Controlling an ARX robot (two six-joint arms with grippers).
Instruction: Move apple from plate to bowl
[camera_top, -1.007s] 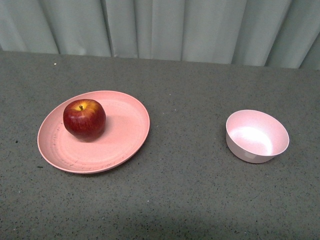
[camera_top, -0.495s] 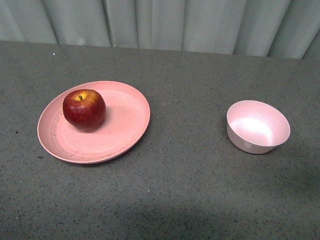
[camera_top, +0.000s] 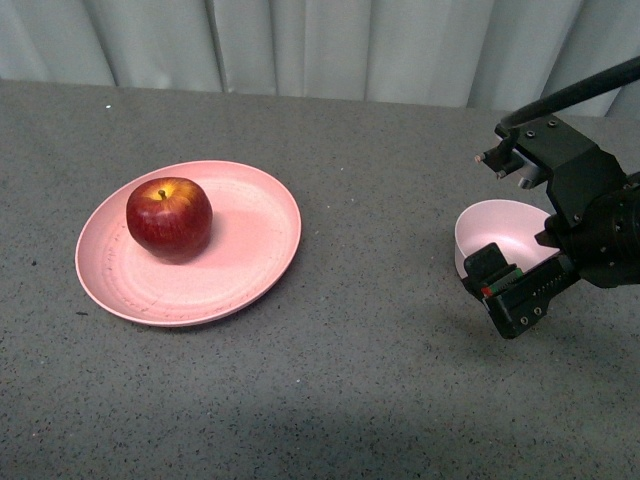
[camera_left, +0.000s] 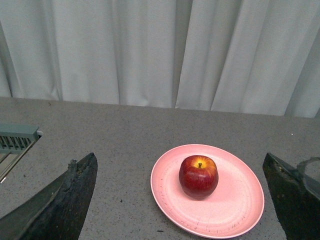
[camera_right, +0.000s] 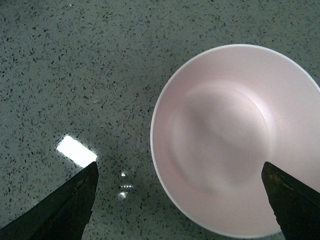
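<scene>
The dark-red apple stands upright on the left part of the salmon-pink plate, on the table's left. The pale pink bowl is on the right, with nothing in it. My right gripper hangs open above the bowl's near-left rim, with nothing between its fingers. Its wrist view looks down at a slant at the bowl, which lies partly between the open right gripper fingers. My left gripper is open and well back from the apple and plate. The left arm is outside the front view.
A grey-green curtain closes off the far edge of the speckled grey table. A pale grey ribbed part shows at the edge of the left wrist view. The right arm's black link slants in from the upper right.
The right arm has come into the front view and now hangs over the bowl; no arm showed before. Apple, plate and bowl have not moved.
</scene>
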